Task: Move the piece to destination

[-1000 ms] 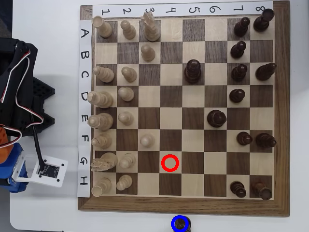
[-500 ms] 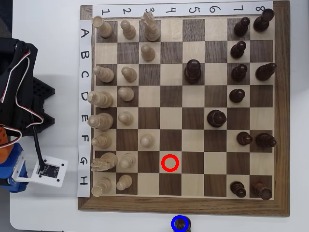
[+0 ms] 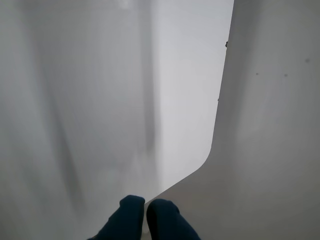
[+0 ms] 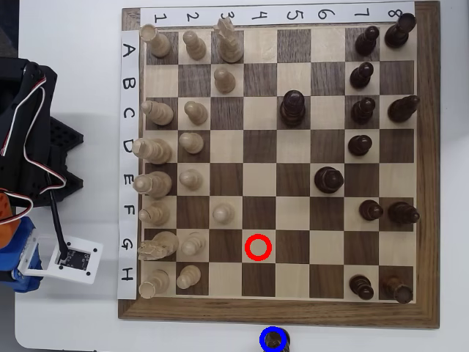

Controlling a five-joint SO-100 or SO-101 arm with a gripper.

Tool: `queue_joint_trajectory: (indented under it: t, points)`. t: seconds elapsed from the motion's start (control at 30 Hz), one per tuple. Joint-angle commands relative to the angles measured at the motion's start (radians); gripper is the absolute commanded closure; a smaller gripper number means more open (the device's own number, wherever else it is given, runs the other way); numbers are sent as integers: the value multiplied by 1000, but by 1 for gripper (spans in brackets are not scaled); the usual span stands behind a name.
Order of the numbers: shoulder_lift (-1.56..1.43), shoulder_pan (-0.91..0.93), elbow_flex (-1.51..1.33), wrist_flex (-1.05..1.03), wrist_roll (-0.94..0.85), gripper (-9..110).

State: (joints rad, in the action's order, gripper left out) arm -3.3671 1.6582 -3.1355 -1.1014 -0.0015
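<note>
Nothing moved; piece (image 4: 274, 339) inside blue ring (image 4: 273, 329) off board (image 4: 278, 312) edge.

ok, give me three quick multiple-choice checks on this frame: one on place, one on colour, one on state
1. Where is the blue ring in the overhead view?
A. on a row G square
B. off the board, below its bottom edge
C. beside the arm's base

2. What colour is the ring on the board?
A. red
B. green
C. yellow

3. How is the gripper in the wrist view?
A. wide open
B. shut on a pawn
C. shut, holding nothing

Key: 1 B, the blue ring sits on white surface below the board, around a dark pawn. 2 A, the red ring marks an empty row G square. 3 C, the gripper shows its fingertips together with nothing between them.
</note>
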Motion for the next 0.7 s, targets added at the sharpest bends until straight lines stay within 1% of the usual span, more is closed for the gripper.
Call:
queue_joint_trajectory:
  t: [0.0, 0.67]
  points:
    - [-58, 17, 6, 28, -21, 101]
    - [-58, 23, 6, 28, -14, 101]
